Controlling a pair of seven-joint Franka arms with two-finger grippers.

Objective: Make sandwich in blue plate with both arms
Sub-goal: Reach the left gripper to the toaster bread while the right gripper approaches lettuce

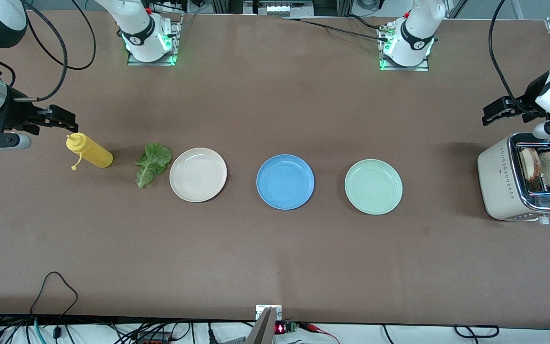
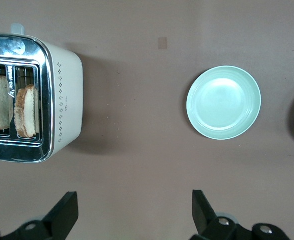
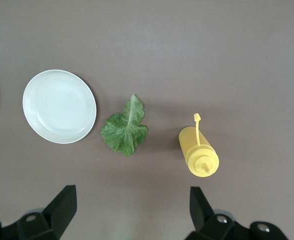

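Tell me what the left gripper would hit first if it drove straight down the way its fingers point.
Probably bare brown tabletop: the open left gripper hangs beside the cream toaster with chrome top, holding nothing. Depth is unclear, so the toaster's edge may be close.

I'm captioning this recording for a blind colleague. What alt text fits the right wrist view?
The open right gripper hangs over a brown table where a lettuce leaf lies between a cream-white plate and a yellow squeeze bottle standing upright.
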